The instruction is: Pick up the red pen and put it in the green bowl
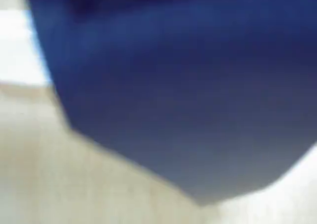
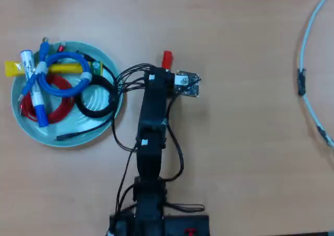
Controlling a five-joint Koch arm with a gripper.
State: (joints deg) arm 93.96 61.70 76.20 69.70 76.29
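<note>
One red cap of the red pen [image 2: 167, 59] pokes out just beyond my wrist in the overhead view, directly under my gripper [image 2: 166, 71], right of the green bowl [image 2: 107, 125]; whether my jaws are parted I cannot tell.

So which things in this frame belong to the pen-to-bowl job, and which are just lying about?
Belongs to the job:
red pen, mostly hidden under the arm, only its red cap showing
green bowl
gripper, seen from above in the overhead view

Just lying about:
blue-capped marker, yellow item, blue cable, red cable, black cable, all in the bowl
pale cable
</note>
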